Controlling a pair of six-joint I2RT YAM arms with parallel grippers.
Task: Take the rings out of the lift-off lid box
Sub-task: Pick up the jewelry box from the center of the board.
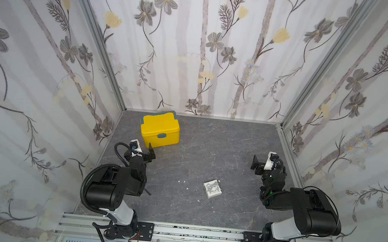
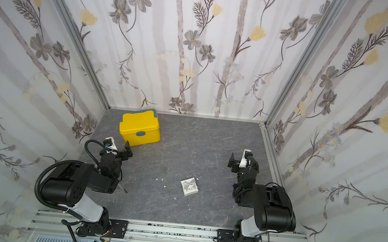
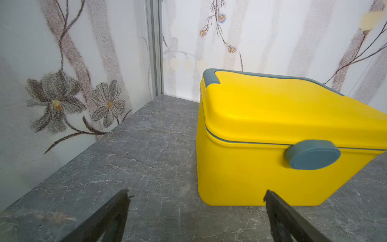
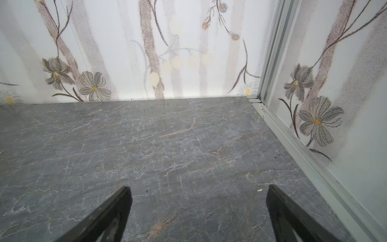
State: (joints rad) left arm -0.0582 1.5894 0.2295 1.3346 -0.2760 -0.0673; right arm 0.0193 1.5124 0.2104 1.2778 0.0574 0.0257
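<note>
The lift-off lid box (image 1: 212,188) (image 2: 189,186) is small, white and square, and sits on the grey table near the front centre in both top views. Its lid, printed with a grey-black pattern, is on. The rings are hidden. My left gripper (image 1: 151,152) (image 2: 127,150) hovers at the left, well behind the white box, open and empty (image 3: 195,194). My right gripper (image 1: 255,165) (image 2: 232,162) hangs at the right, also behind the box, with its jaws wide apart over bare table (image 4: 199,188). Neither wrist view shows the white box.
A large yellow plastic box (image 1: 160,129) (image 3: 282,136) with a grey latch stands at the back left, just beyond my left gripper. Small white crumbs (image 1: 181,181) lie left of the white box. Patterned walls enclose three sides; an aluminium rail (image 1: 196,233) runs along the front.
</note>
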